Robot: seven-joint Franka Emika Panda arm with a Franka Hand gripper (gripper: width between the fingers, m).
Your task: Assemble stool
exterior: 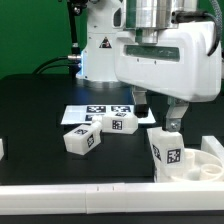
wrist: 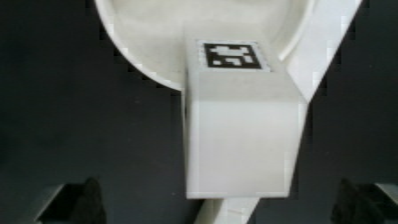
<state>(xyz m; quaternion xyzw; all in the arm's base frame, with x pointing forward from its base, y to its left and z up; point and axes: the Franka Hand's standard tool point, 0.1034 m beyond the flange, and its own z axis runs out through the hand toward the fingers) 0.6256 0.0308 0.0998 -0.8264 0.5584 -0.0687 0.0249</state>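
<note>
Standing on end in the ring-shaped seat (exterior: 210, 160) on the black bench, a chunky white leg (exterior: 166, 152) with a square black-and-white tag sits between the tool's (wrist: 217, 204) spread fingers.

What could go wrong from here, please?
1. The leg seems to stand in the seat; closing the open gripper on it may nudge the seat or tip the leg.
2. Two loose legs lie close by; a low sweep could knock them.
</note>
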